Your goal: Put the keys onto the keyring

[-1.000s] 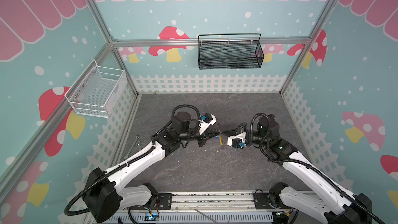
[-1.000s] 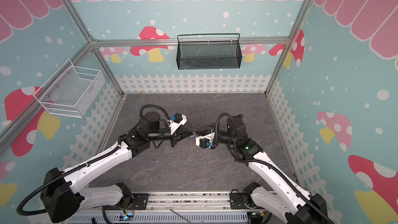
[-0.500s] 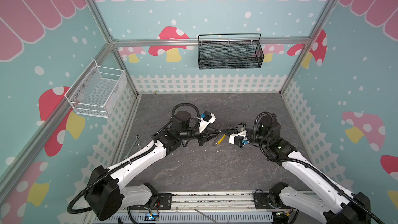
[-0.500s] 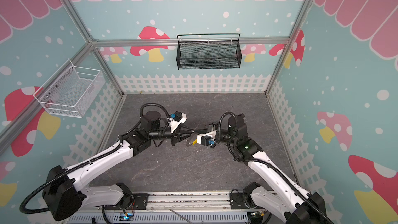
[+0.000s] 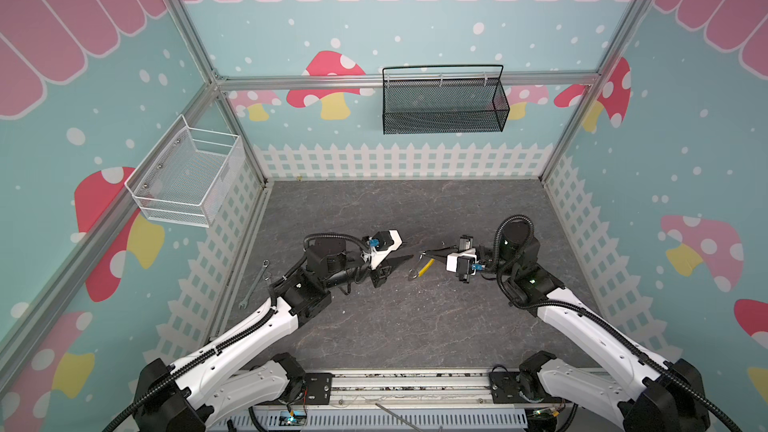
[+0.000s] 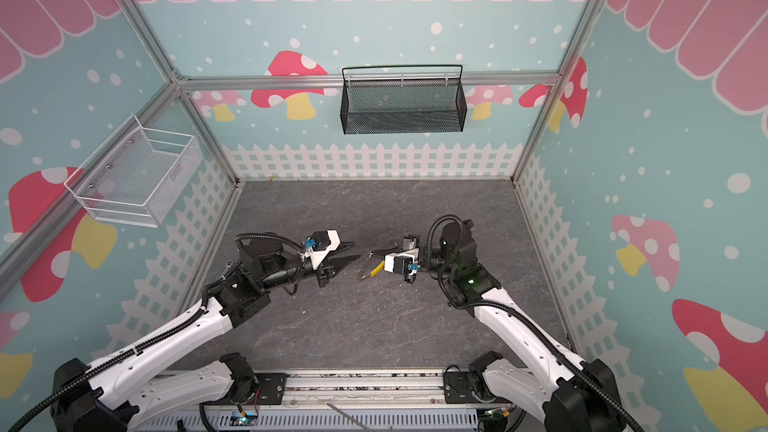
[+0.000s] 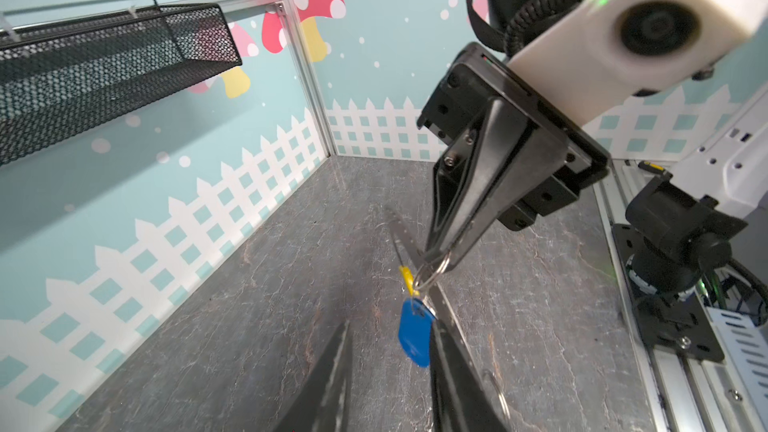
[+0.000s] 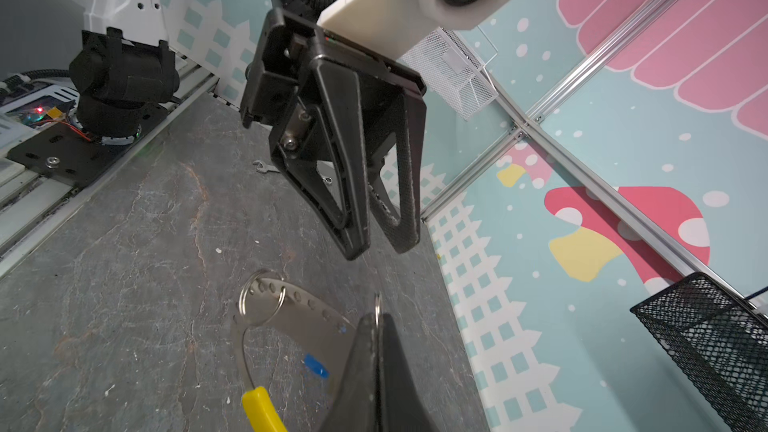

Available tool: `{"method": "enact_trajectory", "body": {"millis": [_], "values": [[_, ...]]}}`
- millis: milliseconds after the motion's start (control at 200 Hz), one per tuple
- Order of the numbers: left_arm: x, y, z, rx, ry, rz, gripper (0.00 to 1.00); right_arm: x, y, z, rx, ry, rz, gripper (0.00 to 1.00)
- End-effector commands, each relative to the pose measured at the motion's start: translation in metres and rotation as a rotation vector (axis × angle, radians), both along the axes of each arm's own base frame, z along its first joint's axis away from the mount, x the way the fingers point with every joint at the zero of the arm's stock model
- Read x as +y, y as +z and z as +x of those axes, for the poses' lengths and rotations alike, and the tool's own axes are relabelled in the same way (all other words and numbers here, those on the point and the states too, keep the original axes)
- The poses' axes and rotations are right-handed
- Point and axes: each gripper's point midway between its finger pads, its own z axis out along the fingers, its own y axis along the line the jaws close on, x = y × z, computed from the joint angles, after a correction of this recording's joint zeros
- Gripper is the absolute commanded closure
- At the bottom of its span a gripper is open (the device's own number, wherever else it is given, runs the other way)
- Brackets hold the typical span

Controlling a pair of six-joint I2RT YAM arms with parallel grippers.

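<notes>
A dark grey, marble-veined tabletop (image 5: 407, 326) spreads between the picket-fence walls. Near its left edge, just beside the fence, a long silver wrench (image 5: 254, 284) lies flat. A few pale specks dot the surface.

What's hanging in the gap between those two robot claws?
The keyring, a blue key and likely a yellow one, dangling from the right fingers; clearest in the left wrist view.

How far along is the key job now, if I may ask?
Seemingly done: the blue key hangs from the keyring. In hand: the right gripper pinches the keyring; the left gripper is open, gripping nothing. Left: probably only setting it down; a yellow piece, likely another key, also shows at the keyring.
</notes>
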Motion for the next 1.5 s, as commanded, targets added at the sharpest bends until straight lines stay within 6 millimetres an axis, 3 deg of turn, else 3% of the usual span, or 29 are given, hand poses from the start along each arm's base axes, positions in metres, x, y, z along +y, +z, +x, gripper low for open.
{"method": "enact_trajectory", "body": {"millis": [0,420,730,896,986,1146,1306,1496], "values": [[-0.006,0.002,-0.002,-0.099,-0.033,0.064,0.69,0.002,0.008,-0.007,-0.002,0.051,0.032,1.0],[-0.017,0.007,-0.002,-0.136,-0.052,0.073,0.72,0.005,0.006,-0.015,0.029,0.115,0.034,1.0],[-0.024,0.007,-0.008,-0.129,-0.1,0.081,0.84,0.005,0.006,-0.014,0.031,0.119,0.033,1.0],[-0.03,0.008,-0.014,-0.13,-0.137,0.101,1.0,0.006,0.003,-0.011,0.043,0.109,0.029,1.0],[-0.031,0.008,-0.014,-0.126,-0.136,0.116,1.0,0.005,0.001,-0.007,0.046,0.081,0.025,1.0],[-0.028,0.006,-0.012,-0.081,-0.128,0.179,1.0,-0.002,-0.002,0.004,0.033,-0.017,0.017,0.81],[-0.024,0.002,-0.007,-0.047,-0.096,0.261,1.0,-0.011,-0.001,0.012,0.013,-0.107,0.001,0.73],[-0.022,-0.006,-0.005,-0.033,-0.085,0.356,1.0,-0.015,0.003,0.008,0.001,-0.119,-0.004,0.69]]}}
